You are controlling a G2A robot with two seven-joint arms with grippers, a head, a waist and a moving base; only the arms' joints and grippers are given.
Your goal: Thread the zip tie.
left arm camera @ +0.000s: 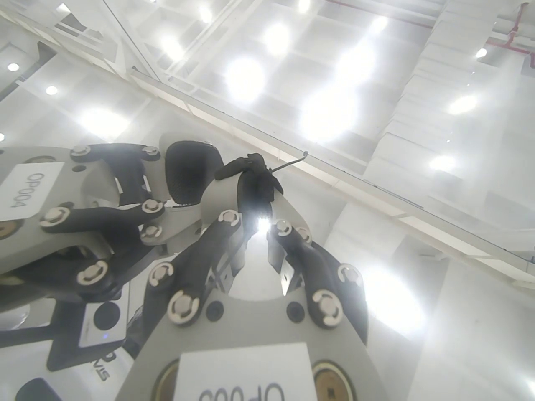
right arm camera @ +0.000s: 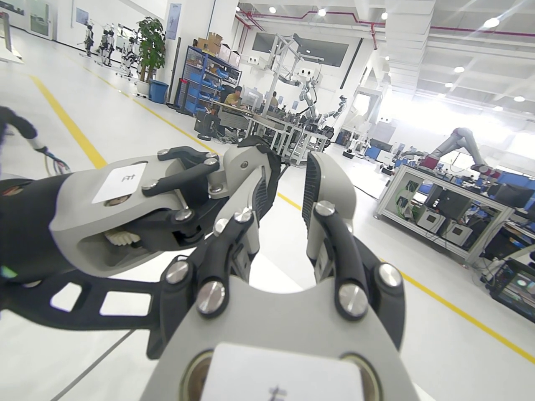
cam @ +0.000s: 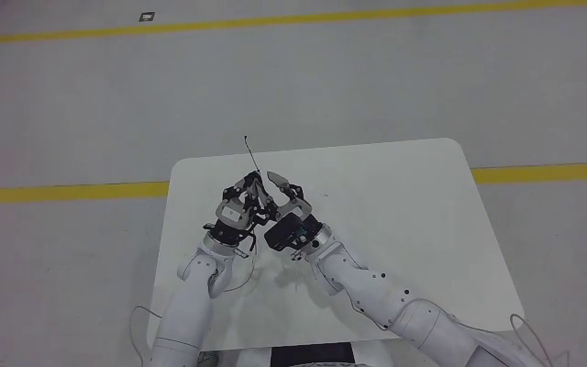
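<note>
Threading seems not yet done — the left gripper is clamped on the zip tie above the table, its thin tail standing free, while the right gripper is just beside it with jaws apart.

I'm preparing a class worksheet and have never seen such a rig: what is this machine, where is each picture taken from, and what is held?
This is a two-armed robot at a white table. The top view looks down from above its arms; the other two pictures come from a camera on each wrist. The left end effector is shut on a thin black zip tie, whose tail sticks out beyond it. The right end effector is open, close beside it.
</note>
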